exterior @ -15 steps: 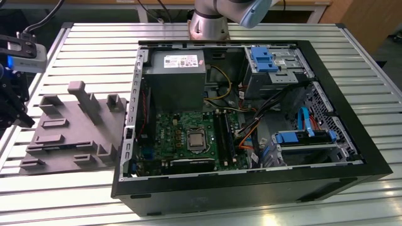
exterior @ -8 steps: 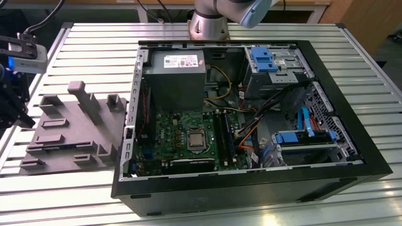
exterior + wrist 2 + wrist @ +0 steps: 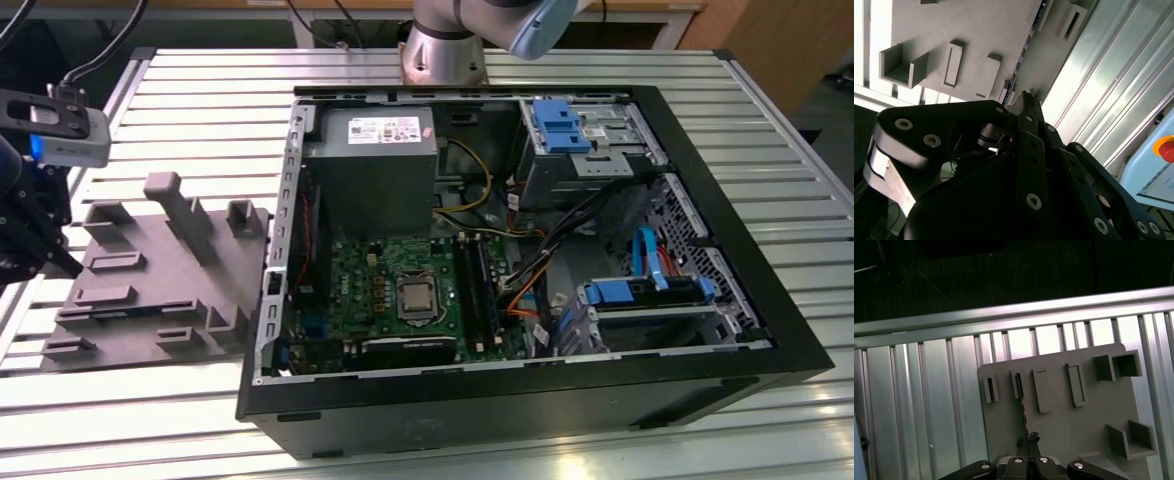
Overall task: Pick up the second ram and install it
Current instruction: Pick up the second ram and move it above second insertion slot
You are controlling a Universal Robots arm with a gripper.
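Observation:
The second ram (image 3: 1022, 405) is a thin dark board standing on edge in a slotted block of the grey moulded tray (image 3: 1079, 425). In the second wrist view it shows as a dark blue-green line (image 3: 1026, 47) running across the tray (image 3: 979, 30). My gripper (image 3: 1029, 438) hangs above the tray, over one end of the ram, with its black fingers (image 3: 1030, 145) drawn together and nothing between them. In the exterior view the gripper (image 3: 40, 250) is at the far left, beside and above the tray (image 3: 147, 290).
An open computer case (image 3: 534, 400) lies on the ribbed metal table (image 3: 200, 110), to the exterior view's right of the tray. Its green motherboard (image 3: 380, 290) carries long black slots (image 3: 477, 290) beside the processor. Cables and blue drive brackets fill the case's other half.

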